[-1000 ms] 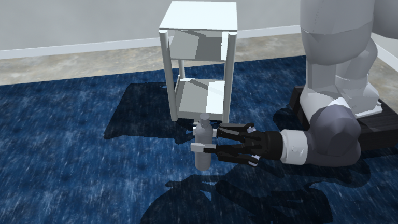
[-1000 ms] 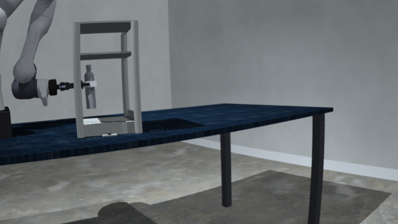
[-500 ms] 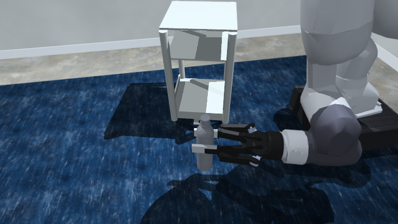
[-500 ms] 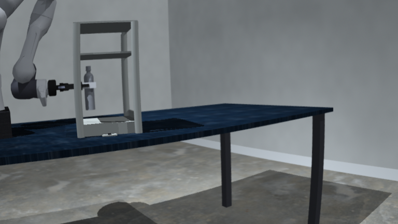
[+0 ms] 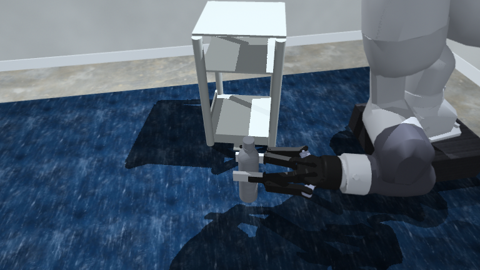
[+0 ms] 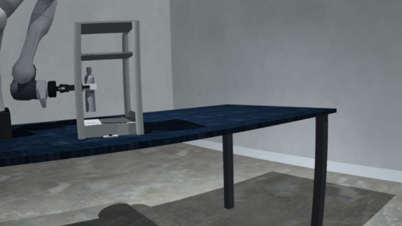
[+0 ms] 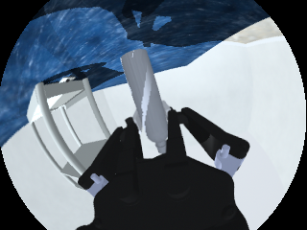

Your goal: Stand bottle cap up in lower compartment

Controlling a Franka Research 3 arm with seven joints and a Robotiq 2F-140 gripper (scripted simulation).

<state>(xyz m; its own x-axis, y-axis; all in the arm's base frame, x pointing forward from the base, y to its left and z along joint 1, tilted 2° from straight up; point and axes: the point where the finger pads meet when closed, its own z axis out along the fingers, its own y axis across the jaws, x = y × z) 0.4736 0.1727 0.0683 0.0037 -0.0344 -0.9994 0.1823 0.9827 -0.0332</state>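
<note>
My gripper point(image 5: 248, 166) is shut on the grey bottle point(image 5: 248, 169), gripping it sideways at mid-height. The bottle is upright, cap up, and hangs in the air above the blue table top. It is on the robot's side of the white shelving unit point(image 5: 241, 72), in front of the lower compartment point(image 5: 242, 115). In the exterior view the bottle point(image 6: 89, 90) appears between the unit's posts, its base above the compartment floor point(image 6: 109, 120), with my gripper point(image 6: 89, 86) around it. In the wrist view the bottle point(image 7: 146, 99) stands between my fingers, with the unit point(image 7: 71, 128) to the left.
The robot base point(image 5: 439, 139) stands on a black block to the right of the unit. The unit's front posts point(image 5: 203, 92) flank the compartment opening. The table edge point(image 6: 177, 136) runs in front of the unit in the exterior view.
</note>
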